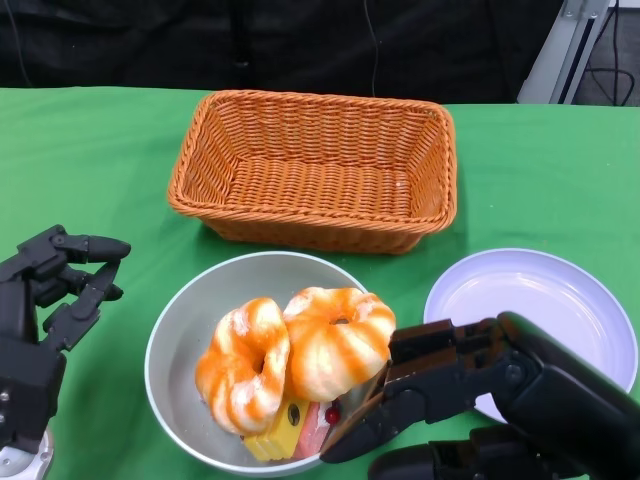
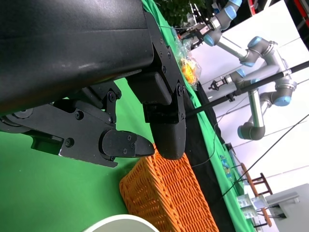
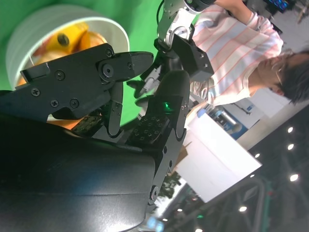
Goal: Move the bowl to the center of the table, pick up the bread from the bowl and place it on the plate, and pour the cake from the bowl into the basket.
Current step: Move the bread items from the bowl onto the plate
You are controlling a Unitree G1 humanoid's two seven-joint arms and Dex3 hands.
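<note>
Two ring-shaped orange breads (image 1: 290, 355) lie side by side in the grey bowl (image 1: 180, 345) at the lower centre of the head view, with a yellow cake (image 1: 278, 432) half hidden under them. The right hand (image 1: 440, 385) enters from the lower right, its fingers (image 1: 360, 425) reaching over the bowl's right rim toward the nearer bread. Whether they touch it I cannot tell, and nothing looks gripped.

That bread sits just left of this hand, so I judge the right hand better placed for the pick; the white plate (image 1: 535, 300) lies just behind it, at the right. The left hand (image 1: 55, 300) hovers off the bowl's left side with fingers nearly closed, holding nothing. The orange basket (image 1: 315, 165) stands beyond the bowl, at upper centre.

In the right wrist view, the bowl's rim and bread show past the hand's spread, empty fingers, and a person in a striped shirt (image 3: 241, 43) stands beyond the table. In the left wrist view, the basket corner and nearly closed fingers appear.
</note>
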